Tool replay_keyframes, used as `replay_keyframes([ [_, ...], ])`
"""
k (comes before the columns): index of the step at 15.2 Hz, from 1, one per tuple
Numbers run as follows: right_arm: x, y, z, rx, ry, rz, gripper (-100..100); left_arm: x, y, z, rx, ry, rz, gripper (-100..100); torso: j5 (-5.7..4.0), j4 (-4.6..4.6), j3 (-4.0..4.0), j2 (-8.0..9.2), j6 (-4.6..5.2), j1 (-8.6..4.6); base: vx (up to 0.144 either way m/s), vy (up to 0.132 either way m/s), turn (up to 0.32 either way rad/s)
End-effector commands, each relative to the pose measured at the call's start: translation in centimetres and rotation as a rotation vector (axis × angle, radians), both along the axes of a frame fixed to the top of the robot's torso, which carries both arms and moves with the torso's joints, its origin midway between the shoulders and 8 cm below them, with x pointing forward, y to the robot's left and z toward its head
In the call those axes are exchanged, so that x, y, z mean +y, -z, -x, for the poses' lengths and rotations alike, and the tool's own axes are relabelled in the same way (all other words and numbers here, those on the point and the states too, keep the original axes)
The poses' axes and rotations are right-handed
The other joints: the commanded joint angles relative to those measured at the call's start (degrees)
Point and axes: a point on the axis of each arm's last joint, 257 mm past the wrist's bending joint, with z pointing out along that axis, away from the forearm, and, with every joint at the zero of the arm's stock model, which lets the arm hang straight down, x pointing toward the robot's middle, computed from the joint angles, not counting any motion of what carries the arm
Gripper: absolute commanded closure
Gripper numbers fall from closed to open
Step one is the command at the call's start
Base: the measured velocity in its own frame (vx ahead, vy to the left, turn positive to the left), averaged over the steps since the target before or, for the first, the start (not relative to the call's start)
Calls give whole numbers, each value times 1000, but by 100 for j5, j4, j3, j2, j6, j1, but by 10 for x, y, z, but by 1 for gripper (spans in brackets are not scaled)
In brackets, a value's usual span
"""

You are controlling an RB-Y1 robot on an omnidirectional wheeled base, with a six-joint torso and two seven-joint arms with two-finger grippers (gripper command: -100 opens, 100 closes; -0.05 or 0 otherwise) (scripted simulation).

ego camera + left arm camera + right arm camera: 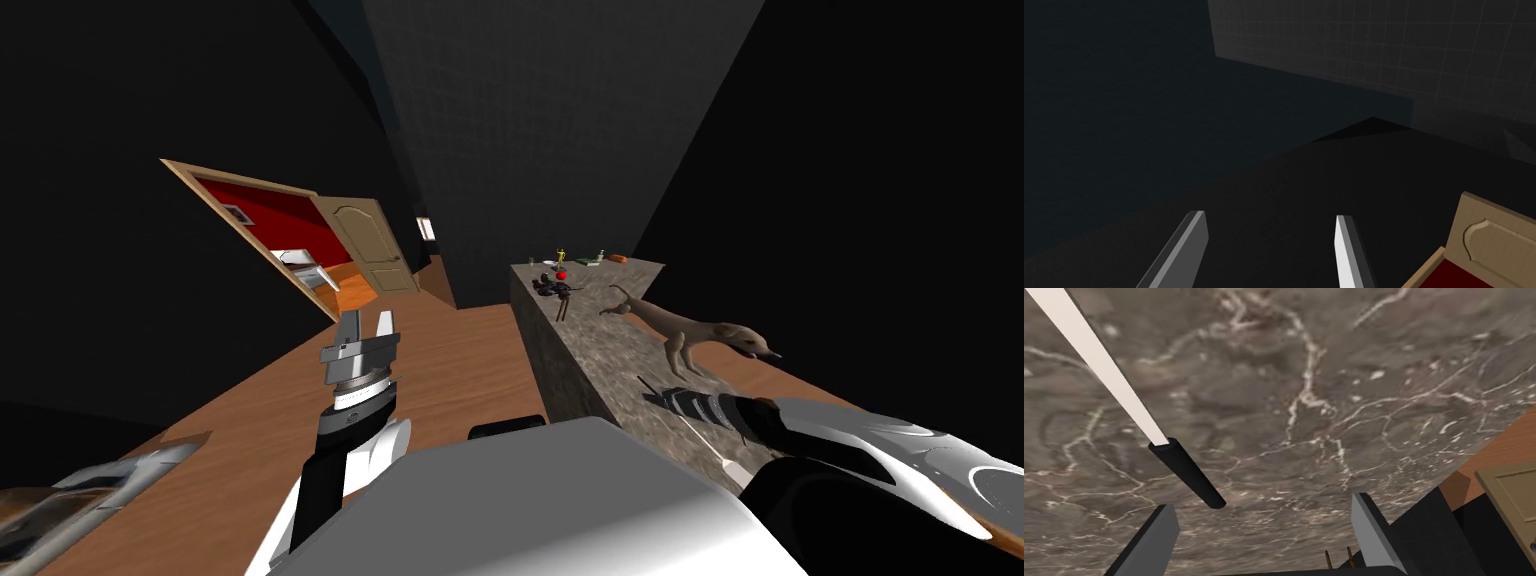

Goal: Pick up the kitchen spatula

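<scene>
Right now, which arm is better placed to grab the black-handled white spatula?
Right. The right gripper, open, hangs beside the spatula on the veined grey-brown stone counter; the left gripper is off over the wooden floor.

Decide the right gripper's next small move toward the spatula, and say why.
Probably slide the right gripper sideways to centre the spatula between its open fingers, then lower. Its black grip end lies on the counter just ahead of one finger, off the gap's middle, untouched.
</scene>
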Motion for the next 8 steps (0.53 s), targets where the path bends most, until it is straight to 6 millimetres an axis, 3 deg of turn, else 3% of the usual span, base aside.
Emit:
replay_keyframes([
  [1,-20,4,27,76,-2,50,-100,0,0,0,0,0,0,0,0,0,0,0,0,0,-52,-1,113],
  [4,-44,9,64,181,-3,106,-100,0,0,0,0,0,0,0,0,3,7,13,0,1,-72,3,99],
  [6,-44,9,64,181,-3,106,-100,0,0,0,0,0,0,0,0,4,8,13,3,4,-46,7,21],
  [7,-53,10,82,228,-2,126,-100,0,0,0,0,0,0,0,0,3,6,9,3,4,-35,9,23],
  [8,-46,9,68,194,-1,112,-100,0,0,0,0,0,0,0,1,2,4,7,2,4,-24,5,12],
])
